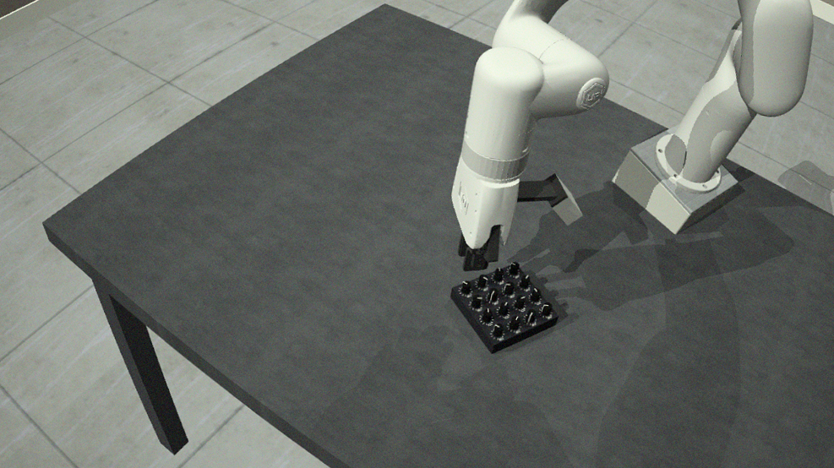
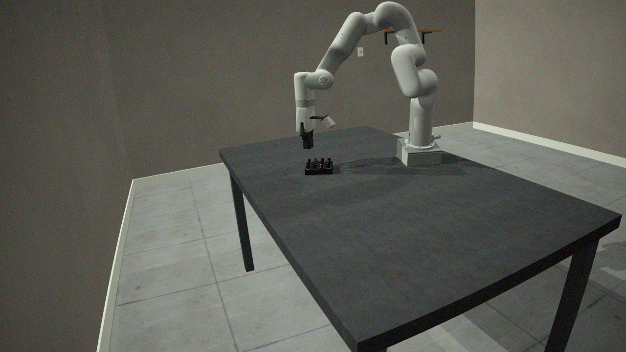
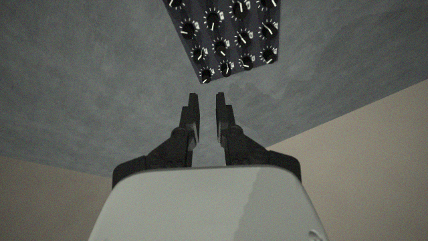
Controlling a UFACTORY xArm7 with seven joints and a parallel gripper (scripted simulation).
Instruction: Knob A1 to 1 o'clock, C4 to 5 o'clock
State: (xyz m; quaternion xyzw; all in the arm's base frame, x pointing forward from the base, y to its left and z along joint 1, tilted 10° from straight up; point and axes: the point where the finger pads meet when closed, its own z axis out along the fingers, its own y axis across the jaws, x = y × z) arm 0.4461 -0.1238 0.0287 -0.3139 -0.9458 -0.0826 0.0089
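The black knob box (image 1: pixel 498 307) stands on the dark table, with four rows of black knobs, each with a white line. It also shows in the exterior view (image 2: pixel 318 166) and at the top of the wrist view (image 3: pixel 231 37). My gripper (image 1: pixel 475 261) hangs pointing straight down, above and just off the box's far-left corner. In the wrist view my fingers stand a narrow gap apart with nothing between them. The nearest corner knob (image 3: pixel 206 75) lies just beyond the fingertips. The printed names are too small to read.
The arm's base block (image 1: pixel 674 189) stands on the table behind and to the right of the box. The table's left edge (image 1: pixel 105 193) is well away from the box. The wrist camera housing (image 1: pixel 564 204) sticks out to the right of the gripper.
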